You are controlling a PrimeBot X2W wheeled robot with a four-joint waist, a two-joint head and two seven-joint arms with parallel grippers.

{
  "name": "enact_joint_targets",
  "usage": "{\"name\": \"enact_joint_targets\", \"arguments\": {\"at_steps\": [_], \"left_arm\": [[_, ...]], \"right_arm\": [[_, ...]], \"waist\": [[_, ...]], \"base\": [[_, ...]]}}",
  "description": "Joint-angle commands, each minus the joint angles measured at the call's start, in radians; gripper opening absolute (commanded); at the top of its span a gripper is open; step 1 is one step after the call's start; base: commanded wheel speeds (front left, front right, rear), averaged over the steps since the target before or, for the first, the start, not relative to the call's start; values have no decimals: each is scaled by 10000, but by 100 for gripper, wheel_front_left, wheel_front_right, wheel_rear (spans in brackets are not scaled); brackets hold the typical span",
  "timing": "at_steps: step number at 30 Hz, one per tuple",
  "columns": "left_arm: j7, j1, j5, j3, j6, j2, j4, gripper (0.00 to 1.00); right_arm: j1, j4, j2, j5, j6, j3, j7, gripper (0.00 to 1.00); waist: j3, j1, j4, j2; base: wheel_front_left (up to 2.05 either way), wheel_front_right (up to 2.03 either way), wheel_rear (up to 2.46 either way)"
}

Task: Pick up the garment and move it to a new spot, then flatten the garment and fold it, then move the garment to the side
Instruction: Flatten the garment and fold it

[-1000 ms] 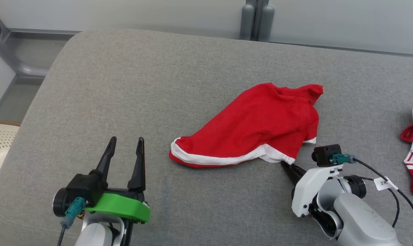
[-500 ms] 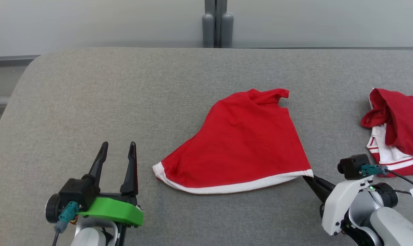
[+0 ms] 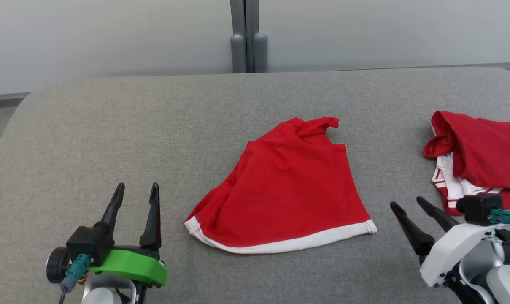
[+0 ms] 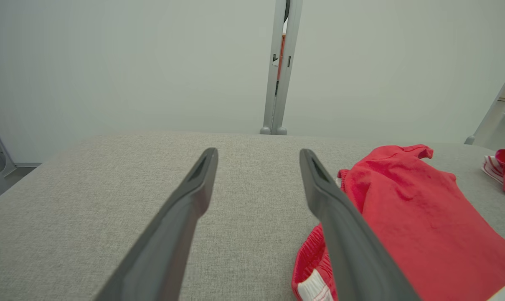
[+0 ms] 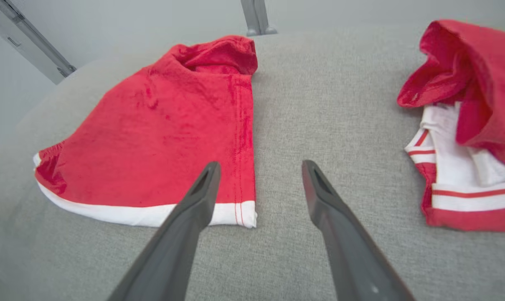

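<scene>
The garment point(image 3: 286, 190) is a pair of red shorts with a white hem, lying roughly triangular in the middle of the grey padded surface point(image 3: 153, 126). It also appears in the left wrist view point(image 4: 407, 225) and the right wrist view point(image 5: 160, 138). My right gripper point(image 3: 408, 202) stands open just right of the garment's lower right corner, touching nothing; its fingers point(image 5: 194, 217) are spread beside the hem corner. My left gripper point(image 3: 136, 189) is open at the lower left, well apart from the garment, with nothing between its fingers point(image 4: 185, 217).
A second pile of red and white clothing point(image 3: 478, 156) lies at the right edge, close behind my right gripper, and shows too in the right wrist view point(image 5: 465, 125). A grey post point(image 3: 246, 38) stands against the pale wall beyond the surface's far edge.
My right gripper has let go of the garment's hem corner, opened and drawn back to the right. The head camera has turned right, shifting the whole picture. The left gripper stayed open.
</scene>
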Motion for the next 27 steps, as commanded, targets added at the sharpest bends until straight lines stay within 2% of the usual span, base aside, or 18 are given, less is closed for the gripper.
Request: {"name": "enact_joint_targets", "arguments": {"at_steps": [1, 7, 11, 14, 19, 27], "left_arm": [[8, 230, -56, 51, 58, 136, -34, 100], [110, 575, -132, 235, 215, 411, -413, 100], [105, 929, -148, 263, 283, 509, -545, 100], [62, 1146, -233, 347, 360, 377, -679, 100], [-9, 1547, -135, 241, 244, 199, -692, 100], [-36, 1487, -36, 239, 190, 123, -664, 100]], "right_arm": [[330, -245, 42, -200, -8, -350, -384, 100], [673, -1336, 915, -1215, -7, -1757, -2262, 100], [792, -1775, 1379, -1638, -5, -1938, -3204, 100], [1057, -1614, 1397, -1839, -5, -1710, -3514, 100], [1343, -1153, 1461, -2073, -5, -1430, -3880, 100], [1120, -743, 1349, -1926, -5, -1189, -4066, 100]], "waist": [[-425, 0, -132, -1], [-755, 0, -527, -1], [-809, 0, -766, -1], [-842, 0, -832, -1], [-878, 0, -868, -1], [-881, 0, -893, -1]], "base": [[0, 0, 0], [0, 0, 0], [0, 0, 0], [0, 0, 0], [0, 0, 0], [0, 0, 0]]}}
